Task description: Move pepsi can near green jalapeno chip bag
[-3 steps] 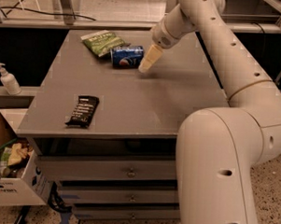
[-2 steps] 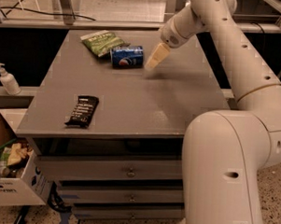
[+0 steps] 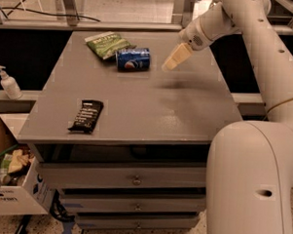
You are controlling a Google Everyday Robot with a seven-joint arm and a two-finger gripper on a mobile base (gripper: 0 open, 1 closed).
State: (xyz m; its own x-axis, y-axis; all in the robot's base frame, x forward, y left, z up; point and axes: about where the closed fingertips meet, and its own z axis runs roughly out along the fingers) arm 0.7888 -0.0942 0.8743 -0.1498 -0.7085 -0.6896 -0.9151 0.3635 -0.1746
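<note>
Pepsi can (image 3: 133, 59) lay on its side at the far end of the grey worktop (image 3: 151, 109), logo facing the camera. Its left end was just beside the near-right corner of the green jalapeno chip bag (image 3: 108, 43); touching or a hairline gap, couldn't tell. Bag lay flat and angled, behind-left of the can. End effector (image 3: 168, 65) hung to the right of the can, clear of it, above the worktop with a soft shadow under it, tip pointing down-left; released or clenched, couldn't tell. White arm (image 3: 266, 51) came in from the upper right, its bulky base (image 3: 253, 182) filling the lower right. Black wrapped bar (image 3: 86, 115) sat well apart from the can, near the front-left edge. Drawers (image 3: 134, 179) below the worktop, pump bottle (image 3: 9, 83) on a ledge to the left, open cardboard box (image 3: 6, 200) on the floor at lower left.
</note>
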